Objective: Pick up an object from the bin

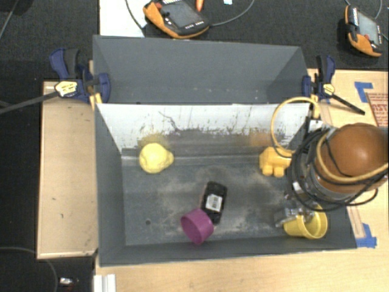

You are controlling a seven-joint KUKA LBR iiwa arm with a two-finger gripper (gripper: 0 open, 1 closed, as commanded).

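Hand (291, 216) sits just beside the yellow cup (313, 227), well right of the purple cup (196, 225), we guess lined up for its rim, but we can't tell how wide it's set.

- Matt grey metal in the bin (158, 205), scratched pale along the back wall, smudged on the floor.
- Smooth plastic in the purple cup (197, 225) and the yellow cup (311, 225), slight sheen.
- Dull, soft-looking yellow ball (155, 157).
- Glossy black casing on the small box (214, 201), paper-like white label.
- Shiny orange-brown dome (355, 151) on the wrist.
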